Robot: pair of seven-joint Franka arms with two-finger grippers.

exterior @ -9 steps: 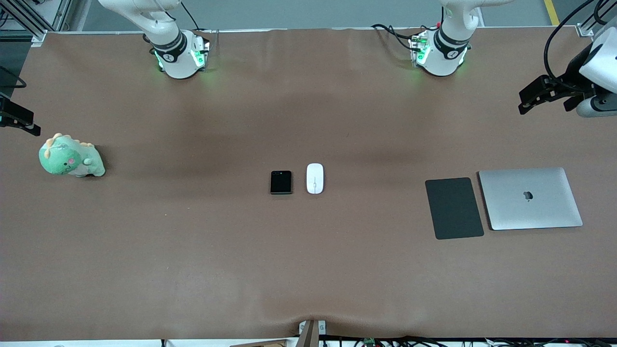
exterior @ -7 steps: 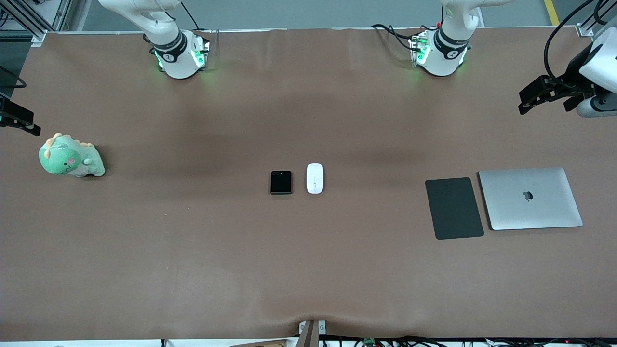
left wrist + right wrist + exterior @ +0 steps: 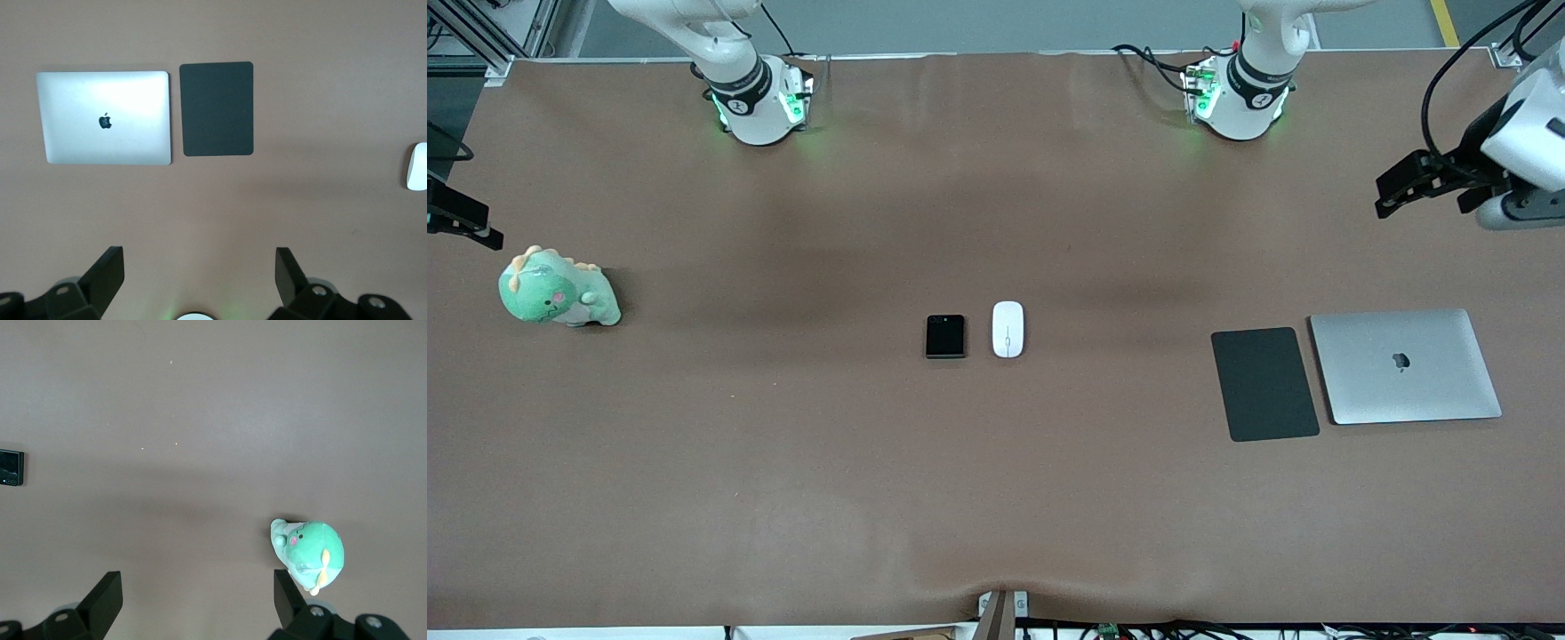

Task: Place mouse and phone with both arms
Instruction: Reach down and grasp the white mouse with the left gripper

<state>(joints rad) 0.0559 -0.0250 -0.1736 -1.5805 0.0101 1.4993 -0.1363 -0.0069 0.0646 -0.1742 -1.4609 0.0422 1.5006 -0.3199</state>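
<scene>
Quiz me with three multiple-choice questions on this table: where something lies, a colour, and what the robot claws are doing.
1. What lies right beside the phone?
A. the mouse
B. the laptop
C. the plush dinosaur

2. What colour is the pad beside the laptop?
A. white
B. dark grey
C. green

3. What state are the left gripper and right gripper in?
A. both open, empty
B. both shut on objects
C. one holds the mouse

Answers: 1 A, they sit side by side mid-table. 2 B, it looks dark grey in both views. 3 A, each wrist view shows spread fingers with only table between them.
</scene>
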